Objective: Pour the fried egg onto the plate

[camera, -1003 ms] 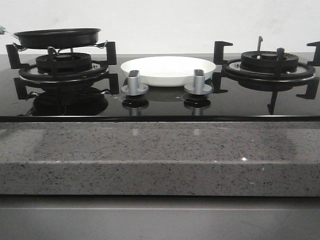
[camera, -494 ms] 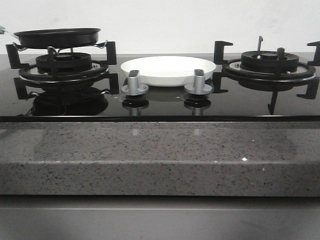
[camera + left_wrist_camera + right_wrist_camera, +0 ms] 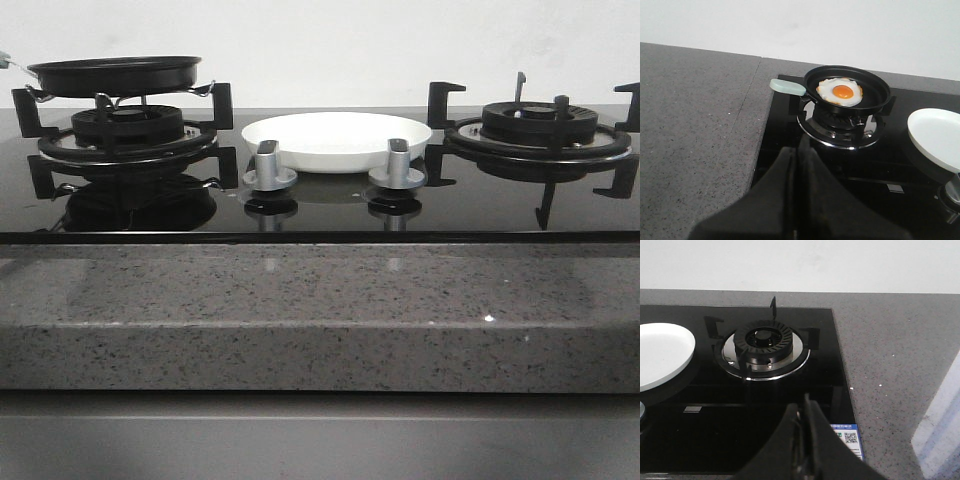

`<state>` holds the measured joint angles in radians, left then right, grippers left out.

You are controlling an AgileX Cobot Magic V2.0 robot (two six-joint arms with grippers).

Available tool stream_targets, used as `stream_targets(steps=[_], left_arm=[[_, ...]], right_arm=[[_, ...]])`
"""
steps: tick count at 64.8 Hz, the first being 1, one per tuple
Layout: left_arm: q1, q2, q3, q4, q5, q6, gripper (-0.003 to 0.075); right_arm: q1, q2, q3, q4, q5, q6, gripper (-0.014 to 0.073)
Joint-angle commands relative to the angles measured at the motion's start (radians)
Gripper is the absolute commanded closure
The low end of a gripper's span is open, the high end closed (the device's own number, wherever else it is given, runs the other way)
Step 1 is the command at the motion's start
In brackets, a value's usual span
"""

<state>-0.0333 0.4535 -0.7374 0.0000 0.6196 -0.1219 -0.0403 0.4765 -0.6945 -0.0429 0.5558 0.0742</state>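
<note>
Still unchanged, fried egg (image 3: 840, 92) in pan (image 3: 875, 97), plate (image 3: 336, 140) bare, both claws (image 3: 794, 165) (image 3: 804, 415) pressed together.

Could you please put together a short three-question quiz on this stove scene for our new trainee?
1. True or false: the fried egg already lies on the plate.
2. Which burner carries the frying pan: A) the robot's left burner, B) the right burner, C) neither?
3. In one word, how do the fingers of the left gripper and the right gripper stand?

Key:
1. False. The egg sits in the pan, and the plate, between the two burners behind the two knobs, is bare.
2. A. The right burner carries nothing.
3. Shut, both holding nothing.
</note>
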Motion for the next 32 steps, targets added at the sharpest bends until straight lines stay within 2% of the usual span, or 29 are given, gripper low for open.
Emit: stream_targets(steps=[1,4,8,12,17,23,32], left_arm=[[-0.005,0.015,-0.035,0.000,-0.079,-0.010,0.0738],[-0.005,0.015,-0.035,0.000,-0.083,-0.010,0.0736],[-0.005,0.015,-0.035,0.000,-0.090,-0.010,0.0692],[-0.005,0.015,-0.035,0.000,-0.096,-0.010,0.0589],[-0.005,0.015,-0.035,0.011,-0.101,-0.010,0.0389],[-0.005,0.015,-0.035,0.013,-0.101,-0.010,0.0253],[-0.005,0.015,-0.035,-0.018,-0.101,-0.010,0.0254]], right_arm=[[-0.007,0.013,-0.028,-0.018,-0.081,-0.008,0.0660],[-0.007,0.013,-0.028,-0.020,-0.081,-0.008,0.0649],[-0.007,0.013,-0.028,-0.023,-0.081,-0.008,0.0573],[-0.007,0.013,-0.028,-0.028,-0.081,-0.008,0.0455],[-0.007,0.013,-0.028,-0.031,-0.081,-0.008,0.0293],[-0.007,0.013,-0.028,-0.031,-0.081,-0.008,0.0195],[-0.007,0.013,-0.028,-0.031,-0.081,-0.008,0.0199]])
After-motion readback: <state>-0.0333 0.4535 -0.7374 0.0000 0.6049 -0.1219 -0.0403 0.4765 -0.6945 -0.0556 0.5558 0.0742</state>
